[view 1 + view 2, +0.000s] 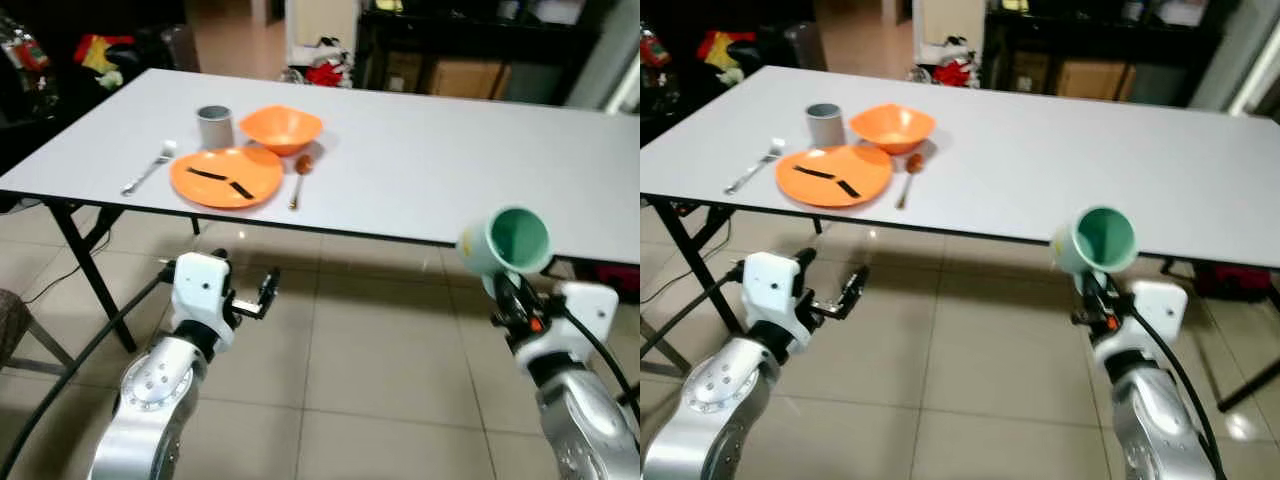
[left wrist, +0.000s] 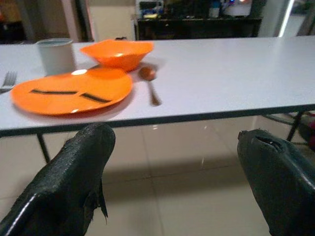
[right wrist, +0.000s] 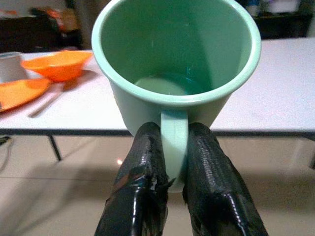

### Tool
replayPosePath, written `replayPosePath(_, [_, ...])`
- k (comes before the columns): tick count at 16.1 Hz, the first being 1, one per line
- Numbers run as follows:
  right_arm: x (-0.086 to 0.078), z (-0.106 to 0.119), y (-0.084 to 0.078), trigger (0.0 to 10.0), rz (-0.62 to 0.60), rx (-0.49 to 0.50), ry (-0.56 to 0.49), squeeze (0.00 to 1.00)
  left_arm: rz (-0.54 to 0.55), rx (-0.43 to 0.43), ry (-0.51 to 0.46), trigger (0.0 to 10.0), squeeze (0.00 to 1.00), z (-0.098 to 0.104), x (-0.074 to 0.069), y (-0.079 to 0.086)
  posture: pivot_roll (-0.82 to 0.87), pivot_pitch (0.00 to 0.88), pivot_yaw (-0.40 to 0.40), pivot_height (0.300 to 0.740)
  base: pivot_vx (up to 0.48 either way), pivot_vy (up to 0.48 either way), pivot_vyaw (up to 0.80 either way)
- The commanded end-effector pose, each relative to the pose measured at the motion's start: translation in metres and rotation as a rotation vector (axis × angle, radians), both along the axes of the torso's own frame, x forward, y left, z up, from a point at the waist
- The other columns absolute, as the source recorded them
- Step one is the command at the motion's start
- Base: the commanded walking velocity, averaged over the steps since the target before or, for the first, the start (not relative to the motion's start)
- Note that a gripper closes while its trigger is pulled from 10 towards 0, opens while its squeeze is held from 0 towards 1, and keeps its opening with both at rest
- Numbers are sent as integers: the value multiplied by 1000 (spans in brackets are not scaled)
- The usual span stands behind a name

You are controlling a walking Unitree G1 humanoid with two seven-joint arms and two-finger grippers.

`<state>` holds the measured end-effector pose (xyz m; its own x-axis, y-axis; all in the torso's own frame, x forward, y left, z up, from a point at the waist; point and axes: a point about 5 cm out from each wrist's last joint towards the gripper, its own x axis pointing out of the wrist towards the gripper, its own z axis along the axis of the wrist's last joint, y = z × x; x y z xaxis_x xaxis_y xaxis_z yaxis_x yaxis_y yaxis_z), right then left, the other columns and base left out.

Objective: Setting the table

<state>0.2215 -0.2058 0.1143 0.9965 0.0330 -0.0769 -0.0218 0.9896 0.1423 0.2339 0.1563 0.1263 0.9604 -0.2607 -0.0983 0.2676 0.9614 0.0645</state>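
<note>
My right gripper [image 1: 507,291] is shut on the handle of a mint-green mug [image 1: 505,242], held up in front of the white table's [image 1: 450,170] near edge with its mouth tilted toward me. The right wrist view has the handle pinched between both fingers [image 3: 142,167]. On the table's left part lie an orange plate [image 1: 226,177], an orange bowl [image 1: 281,128] behind it, a grey cup [image 1: 214,126], a fork [image 1: 148,168] to the plate's left and a spoon [image 1: 299,177] to its right. In front of the table edge, my left gripper [image 1: 262,292] is open and holds nothing.
The table's black folding legs [image 1: 90,270] stand at the left over a beige tiled floor [image 1: 380,350]. A dark shelf unit [image 1: 470,50] and red clutter [image 1: 325,70] sit beyond the table. A black cable runs along my left arm.
</note>
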Motion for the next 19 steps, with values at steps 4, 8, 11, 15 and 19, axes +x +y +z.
replayPosePath(4, [2,6,2,10000,25,-11,-13,0,22,1,10,10000,0,-2,-1,3,-14,0,-55,740,283,0,0])
replayPosePath(8, [2,3,5,10000,24,2,-8,0,22,20,4,10000,0,-1,0,7,8,0,-60,740,282,0,0])
replayPosePath(11, [3,3,8,10000,35,8,-12,0,25,26,0,10000,0,0,0,7,11,0,-61,740,282,0,0])
replayPosePath(15, [0,15,10,10000,31,52,-70,0,12,36,-21,10000,0,6,-1,8,13,0,-55,740,282,0,-197])
replayPosePath(19, [-1,17,5,10000,23,23,-69,0,1,32,-47,10000,0,13,4,6,11,0,-51,740,281,0,-800])
